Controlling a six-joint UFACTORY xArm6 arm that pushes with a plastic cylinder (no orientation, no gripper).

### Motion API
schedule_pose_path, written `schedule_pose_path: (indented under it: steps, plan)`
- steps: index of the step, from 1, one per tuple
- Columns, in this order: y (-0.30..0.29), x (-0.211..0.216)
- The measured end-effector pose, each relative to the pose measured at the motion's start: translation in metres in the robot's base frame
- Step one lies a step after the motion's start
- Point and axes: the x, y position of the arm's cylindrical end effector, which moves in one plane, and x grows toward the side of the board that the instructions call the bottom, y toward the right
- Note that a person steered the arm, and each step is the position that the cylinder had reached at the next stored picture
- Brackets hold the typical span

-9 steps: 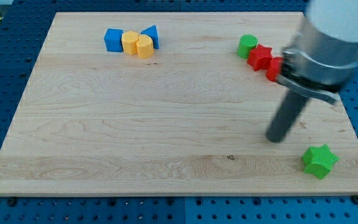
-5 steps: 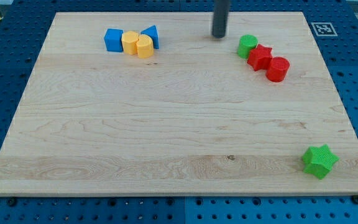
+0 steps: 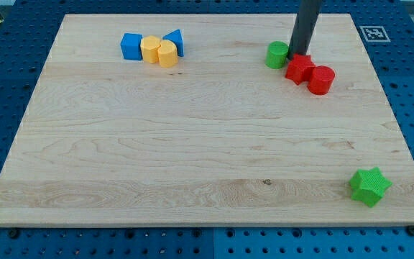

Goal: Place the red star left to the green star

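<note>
item: my tip (image 3: 298,55) — lower end of a dark rod, set down at the view's top right, between the green cylinder (image 3: 277,55) and the red star (image 3: 300,69), at the star's upper edge, seemingly touching it. there is no gripper here to open or close; the rod only pushes.

item: red star — task piece, touching the red cylinder (image 3: 321,80) on its right; the green cylinder stands just apart on the left.

item: green star (image 3: 369,186) — target, near the desk's (image 3: 157,144) bottom right corner, well apart from the red star.

item: blue cube (image 3: 131,46), two yellow blocks (image 3: 159,52), blue triangular block (image 3: 175,42) — clustered at the view's top left, well clear of the likely path.

risks, as judged: the red cylinder may ride along with the star if i push toward the view's bottom right; an off-centre push could spin the star off my tip; overshoot could knock the green star toward the desk edge.

markings: one black-and-white square tag (image 3: 373,33) at the top right corner; no readable writing or brands.
</note>
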Motion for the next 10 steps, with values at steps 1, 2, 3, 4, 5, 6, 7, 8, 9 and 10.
schedule_pose_path:
  steps: [1, 2, 3, 4, 5, 6, 7, 8, 9, 10]
  plan:
    - [0.007, 0.030]
    - [0.009, 0.063]
    - [0.009, 0.097]
    - [0.009, 0.130]
    - [0.008, 0.168]
    - [0.001, 0.182]
    - [0.000, 0.147]
    - [-0.032, 0.142]
    - [-0.041, 0.181]
    - [-0.041, 0.197]
